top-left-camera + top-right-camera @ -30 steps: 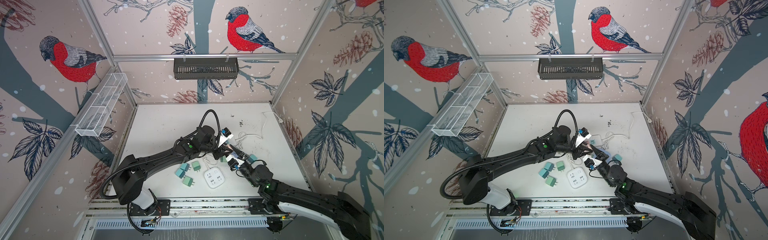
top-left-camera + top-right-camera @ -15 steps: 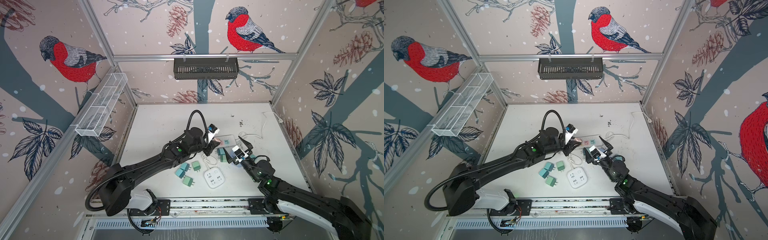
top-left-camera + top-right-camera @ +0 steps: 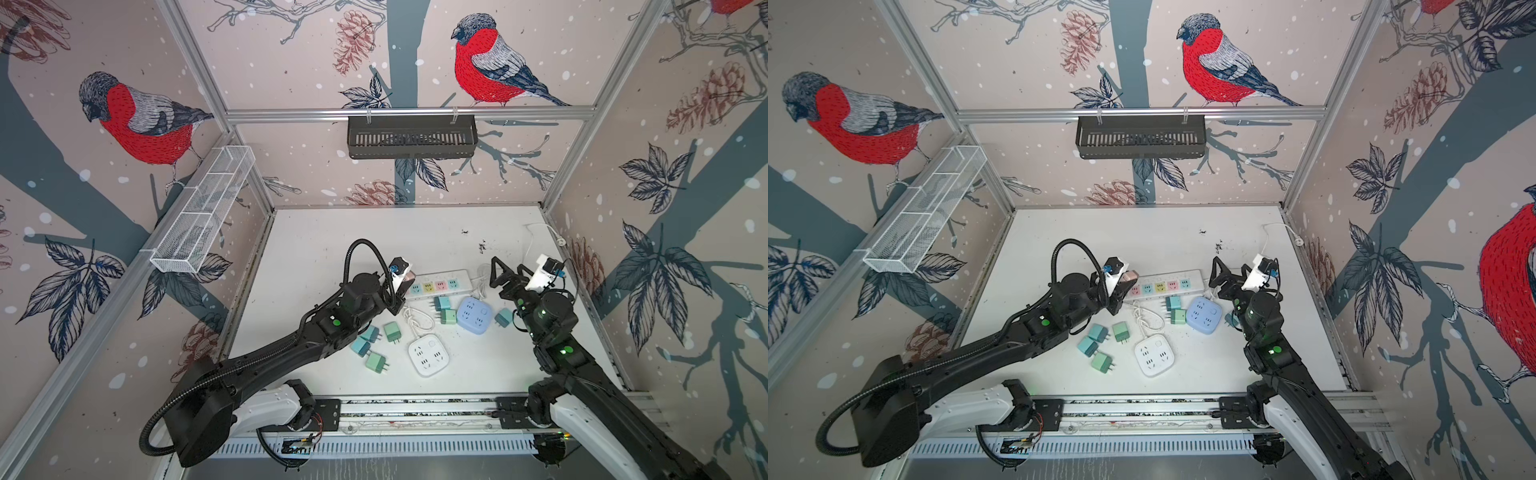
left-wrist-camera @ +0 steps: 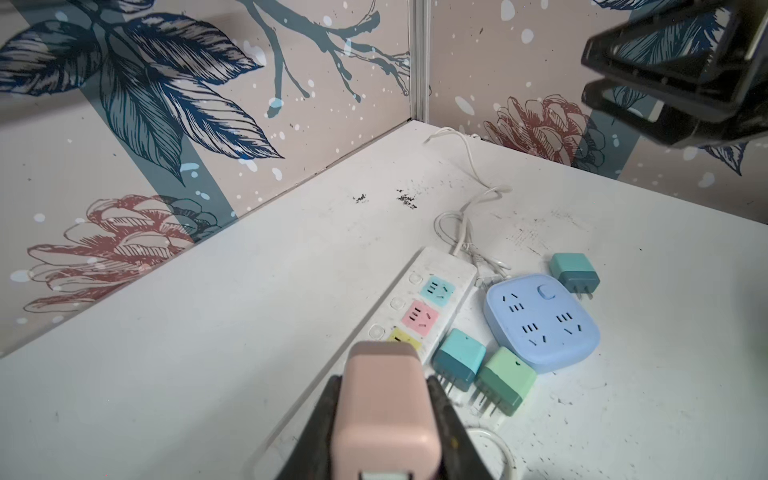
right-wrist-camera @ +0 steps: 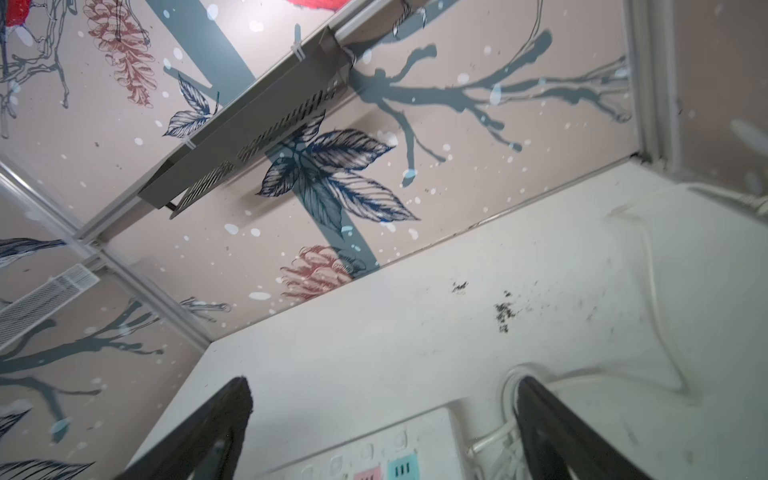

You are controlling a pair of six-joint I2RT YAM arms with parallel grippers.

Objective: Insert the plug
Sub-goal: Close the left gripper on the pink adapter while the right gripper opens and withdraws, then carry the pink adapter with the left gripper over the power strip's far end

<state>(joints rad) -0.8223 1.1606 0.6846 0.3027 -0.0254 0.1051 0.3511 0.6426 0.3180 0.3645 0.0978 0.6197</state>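
Note:
A pink plug (image 4: pixel 384 407) sits between the fingers of my left gripper (image 4: pixel 384 380), which is shut on it. In both top views the left gripper (image 3: pixel 405 286) hovers over the left end of the white power strip (image 3: pixel 440 284) with the pink plug (image 3: pixel 409 275) in it. The strip (image 4: pixel 440 266) has coloured sockets: yellow just beyond the plug, then pink and teal. My right gripper (image 3: pixel 505 274) hangs open and empty to the right of the strip's right end (image 5: pixel 374 449). Its fingers (image 5: pixel 232 415) stand wide apart.
A blue square socket block (image 3: pixel 473 313) and a white one (image 3: pixel 428 355) lie in front of the strip. Several teal and green plugs (image 3: pixel 376 345) and a coiled white cable (image 3: pixel 415 320) lie around them. A black basket (image 3: pixel 411 137) hangs on the back wall.
The two grippers were close together over the strip and have parted. The left moved left with the pink plug. The right opened and pulled back to the right.

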